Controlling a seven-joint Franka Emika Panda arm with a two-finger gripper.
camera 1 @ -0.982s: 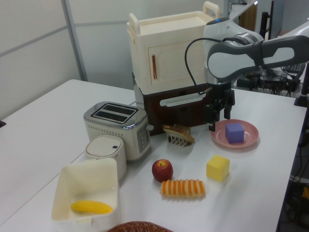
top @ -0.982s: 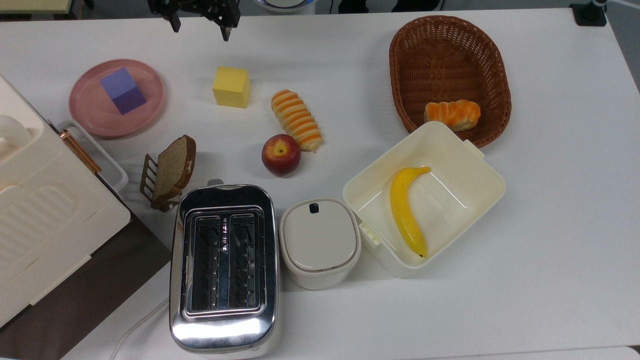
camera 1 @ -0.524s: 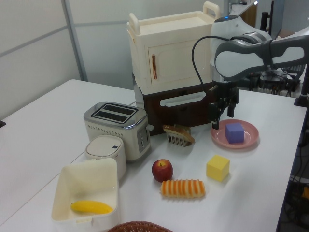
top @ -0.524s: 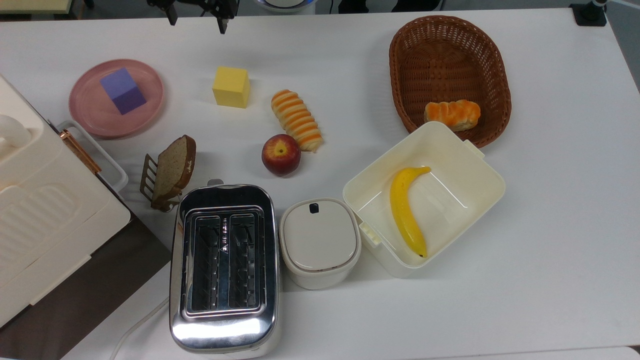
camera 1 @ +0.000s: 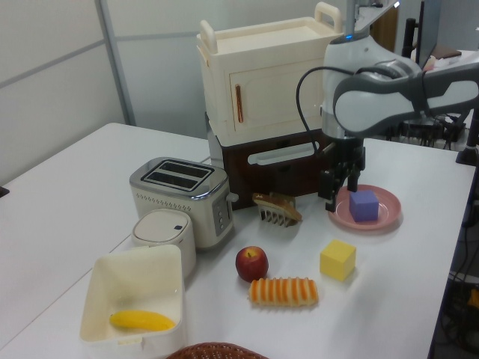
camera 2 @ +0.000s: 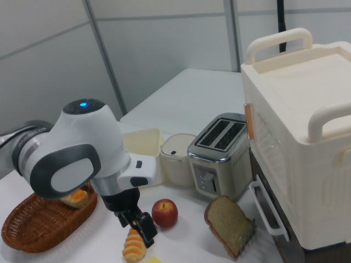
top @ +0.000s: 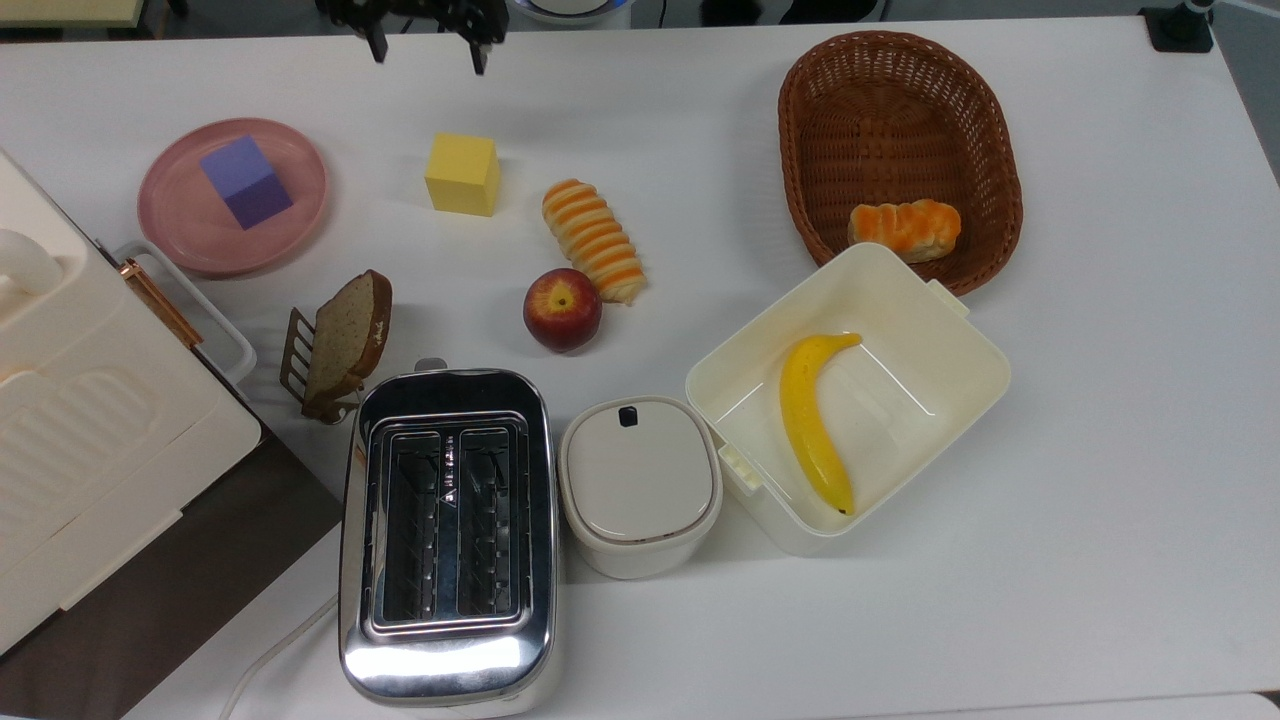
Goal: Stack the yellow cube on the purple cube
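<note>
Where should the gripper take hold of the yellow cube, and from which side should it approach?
Probably from above, closing on two opposite vertical faces of the yellow cube. It stands flat on the table with its top bare and open space around it. The gripper is open.

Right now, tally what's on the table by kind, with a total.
Cubes: 2, yellow cube and purple cube
Fruit: 2, apple and banana
Bread: 3, two striped rolls and a bread slice
Holders: 5, pink plate, wicker basket, open cream box, lidded white container, toast rack
Appliances: 1, toaster
Furniture: 2, cream cabinet and dark drawer unit
Total: 15
</note>
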